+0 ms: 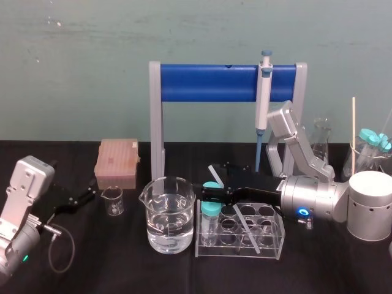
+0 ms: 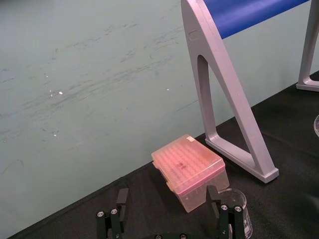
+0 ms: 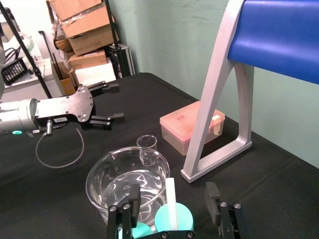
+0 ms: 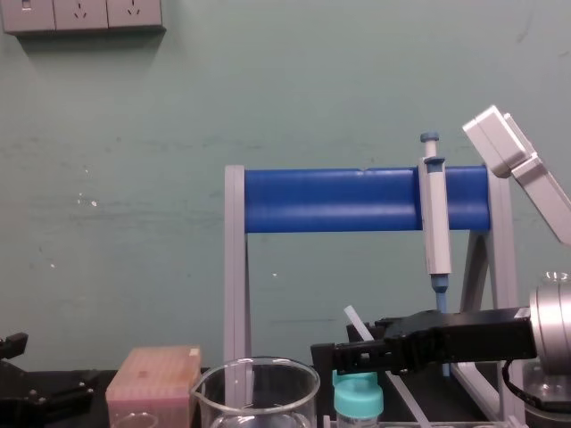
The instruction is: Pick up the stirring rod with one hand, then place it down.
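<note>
The stirring rod [image 1: 247,233] is a thin whitish stick leaning in the clear tube rack [image 1: 277,246], its upper end [image 4: 353,319] sticking out toward the big beaker. My right gripper [image 1: 210,187] reaches across the rack from the right. Its fingers [image 3: 213,199] stand open on either side of the rod [image 3: 171,199], with a gap on each side. Two teal-capped tubes [image 3: 174,219] sit just below the fingers. My left gripper [image 1: 90,193] rests open on the black table at the far left, away from the rod.
A large glass beaker [image 1: 169,214] of water stands just left of the rack, with a small beaker [image 1: 113,200] and a pink tip box [image 1: 117,162] farther left. Behind, a blue-barred stand [image 1: 208,82] holds a pipette [image 1: 264,92]. Flasks and capped tubes [image 1: 370,144] crowd the back right.
</note>
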